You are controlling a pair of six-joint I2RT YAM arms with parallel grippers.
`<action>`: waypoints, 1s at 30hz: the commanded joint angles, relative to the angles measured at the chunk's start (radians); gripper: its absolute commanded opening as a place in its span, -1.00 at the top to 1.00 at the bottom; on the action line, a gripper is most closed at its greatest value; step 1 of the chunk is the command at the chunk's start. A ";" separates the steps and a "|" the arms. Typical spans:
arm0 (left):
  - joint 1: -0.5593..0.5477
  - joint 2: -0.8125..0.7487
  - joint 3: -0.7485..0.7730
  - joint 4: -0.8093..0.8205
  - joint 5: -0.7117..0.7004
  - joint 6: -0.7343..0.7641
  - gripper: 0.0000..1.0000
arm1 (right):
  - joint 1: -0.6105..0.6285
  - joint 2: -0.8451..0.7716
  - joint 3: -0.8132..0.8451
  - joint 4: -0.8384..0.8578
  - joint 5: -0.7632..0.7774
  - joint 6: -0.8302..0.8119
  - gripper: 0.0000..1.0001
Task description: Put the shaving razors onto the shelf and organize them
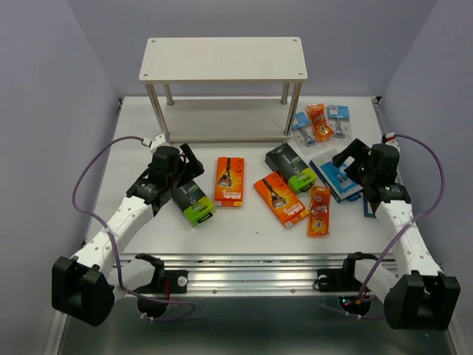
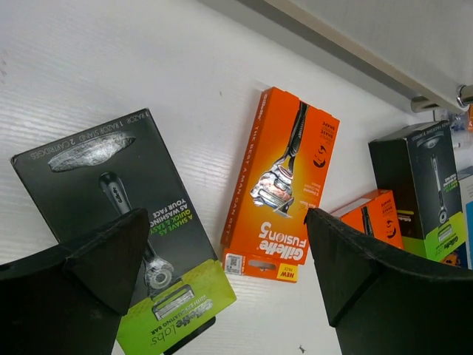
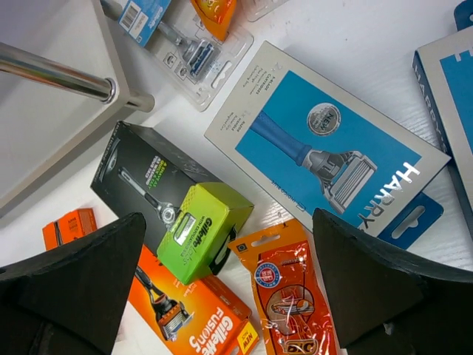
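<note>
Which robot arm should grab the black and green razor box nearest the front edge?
The left one. Its open left gripper hangs right by that black cardboard box with the lime-green end, whereas the right gripper is far across the white table, near a blue-and-white razor box.

The shelf [image 1: 222, 59] shows pale, whitish wood-grain boards on silver metal posts [image 1: 157, 111], above a white table [image 1: 244, 240] and against lavender walls [image 1: 59, 52]. The left black-and-lime box [image 2: 81, 177] and the right black-and-lime box [image 3: 148, 181] are matte black with lime-green ends and white lettering. The orange Fusion5 box [image 2: 277, 185] carries white type and a yellow corner flash, and a second orange box [image 1: 281, 198] shares its colour. The blue-panelled box [image 3: 325, 148] has a pale grey-white frame around bright blue. An orange flat pack [image 3: 284, 292] bears red print. The blister cards [image 1: 338, 117] are light blue. The white arms [image 1: 122, 222] have purple cables [image 1: 83, 171].
</note>
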 commanded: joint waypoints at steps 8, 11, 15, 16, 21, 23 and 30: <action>-0.003 0.113 0.121 -0.006 0.126 0.085 -0.98 | -0.001 -0.028 0.038 -0.027 -0.189 -0.028 -1.00; -0.003 0.102 0.062 0.031 0.160 0.063 -0.98 | -0.001 -0.034 -0.001 0.031 -0.295 -0.058 -1.00; -0.003 0.119 0.049 0.024 0.155 0.052 -0.98 | 0.057 -0.028 -0.007 0.024 -0.366 -0.089 -1.00; -0.003 0.125 0.048 0.028 0.158 0.048 -0.98 | 0.144 -0.022 -0.001 0.018 -0.330 -0.092 -1.00; -0.005 0.165 0.035 0.076 0.218 0.043 -0.98 | 0.475 0.077 -0.015 0.143 -0.230 -0.037 -1.00; -0.005 0.165 0.037 0.071 0.226 0.038 -0.98 | 0.611 0.158 -0.007 0.192 -0.149 0.001 -1.00; -0.005 0.078 -0.014 0.065 0.219 0.002 -0.98 | 0.801 0.401 0.033 0.378 -0.099 0.118 -1.00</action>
